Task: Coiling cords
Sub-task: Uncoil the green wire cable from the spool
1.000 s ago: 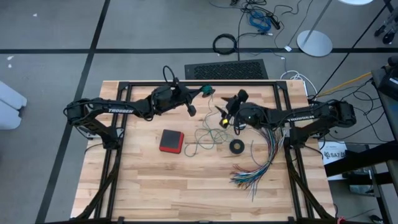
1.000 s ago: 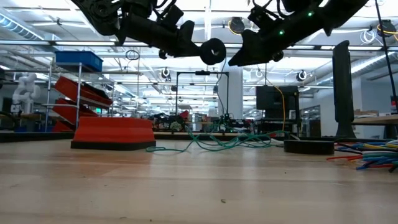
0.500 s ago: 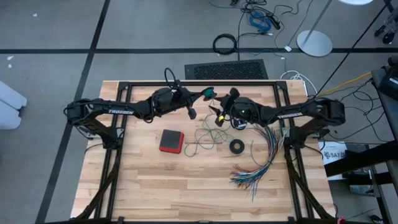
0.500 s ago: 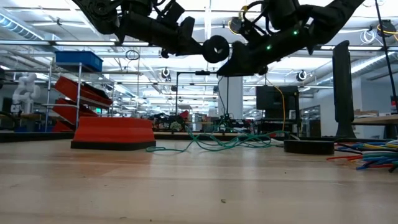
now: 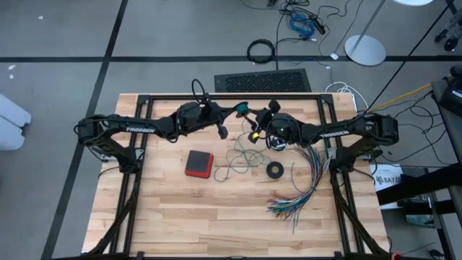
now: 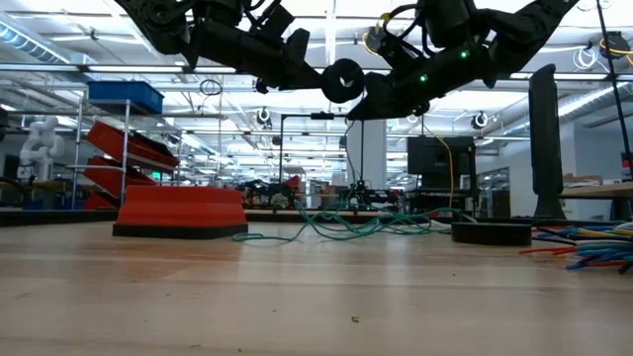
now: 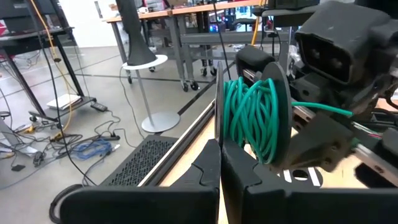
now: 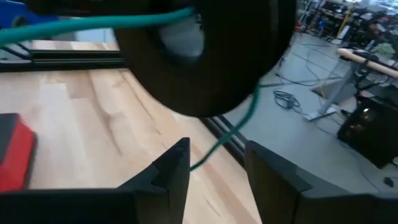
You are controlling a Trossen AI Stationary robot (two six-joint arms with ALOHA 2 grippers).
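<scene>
A thin teal-green cord (image 7: 255, 118) is wound in glossy loops on a black round spool (image 7: 273, 93), clamped in the closed left gripper (image 7: 219, 149) above the wooden table (image 5: 173, 224). Its loose tail lies tangled beside a red square box (image 5: 199, 163) and a black tape-like ring (image 5: 274, 170). The right gripper (image 8: 214, 163), fingers parted, hangs just beside the spool, a strand crossing between them.

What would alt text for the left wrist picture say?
A black spool wound with teal-green cord is clamped edge-on in the left gripper, shut on it. The right gripper sits close beside it, above a wooden table.
</scene>
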